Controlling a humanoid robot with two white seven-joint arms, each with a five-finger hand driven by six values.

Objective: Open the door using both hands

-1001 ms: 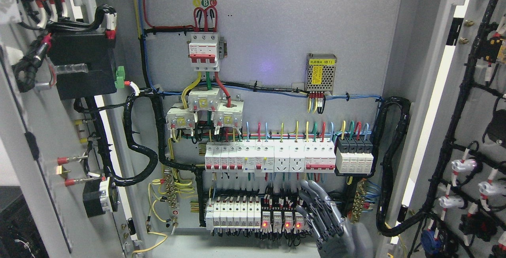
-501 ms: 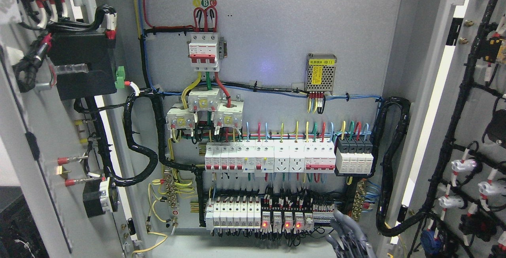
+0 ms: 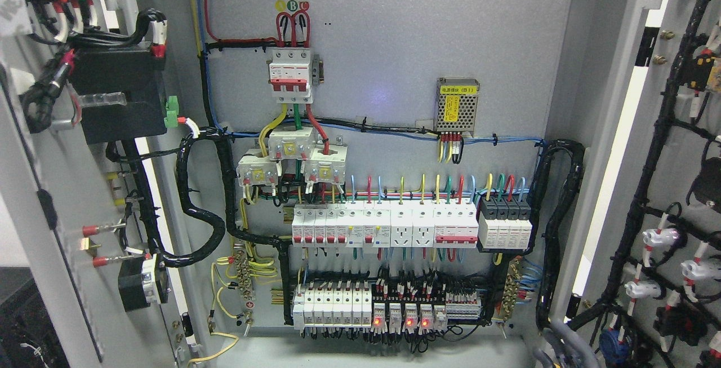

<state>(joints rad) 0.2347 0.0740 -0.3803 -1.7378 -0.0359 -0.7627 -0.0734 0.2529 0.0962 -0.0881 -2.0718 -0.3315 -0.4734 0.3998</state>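
Observation:
Both doors of the grey electrical cabinet stand swung wide open. The left door [image 3: 28, 199] fills the picture's left edge, its inner face carrying a black box and wiring. At the right edge the right door [image 3: 625, 148] shows its inner face with black cable looms and white connectors. Only a small grey part of my right hand [image 3: 563, 348] shows at the bottom edge, low in front of the cabinet's right post, touching neither door. My left hand is out of view.
The cabinet's back panel [image 3: 394, 47] carries a red-and-white main breaker [image 3: 291, 75], a small power supply [image 3: 458, 104], rows of white breakers [image 3: 383, 227] and relays with red lights [image 3: 403, 317]. Thick black cable bundles [image 3: 555, 233] loop down both sides.
My right hand has moved right from in front of the lower relay row, to the picture's bottom edge, leaving the terminals uncovered. The doors have not moved.

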